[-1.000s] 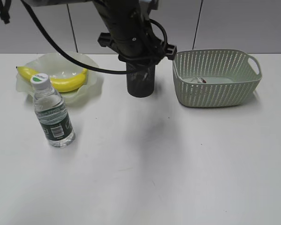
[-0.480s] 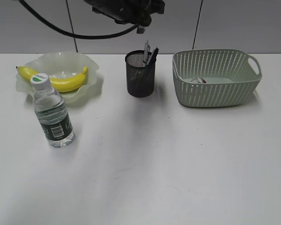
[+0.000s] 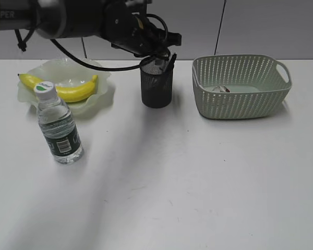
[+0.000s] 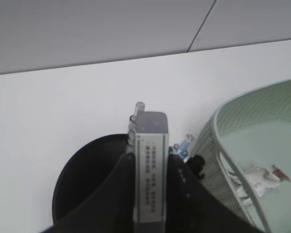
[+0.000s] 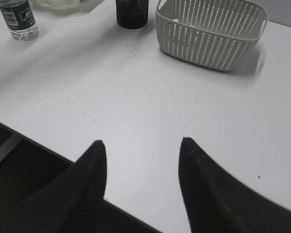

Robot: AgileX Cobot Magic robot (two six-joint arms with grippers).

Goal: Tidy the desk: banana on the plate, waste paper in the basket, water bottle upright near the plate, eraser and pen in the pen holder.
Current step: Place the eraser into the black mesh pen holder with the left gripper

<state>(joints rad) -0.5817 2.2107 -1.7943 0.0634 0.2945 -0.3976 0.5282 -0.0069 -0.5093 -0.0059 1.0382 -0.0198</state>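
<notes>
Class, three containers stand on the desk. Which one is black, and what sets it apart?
The pen holder, in the middle: a black wire-mesh cup, while the wavy plate and the perforated basket are pale green.

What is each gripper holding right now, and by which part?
The left gripper pinches the eraser by its long side faces, above the pen holder. The right gripper is open and holds nothing.

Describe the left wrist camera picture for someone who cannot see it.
The left tool grips a slim white eraser directly above the black mesh pen holder, where a pen already stands. To the right is the green basket containing crumpled waste paper, all on a white desk.
</notes>
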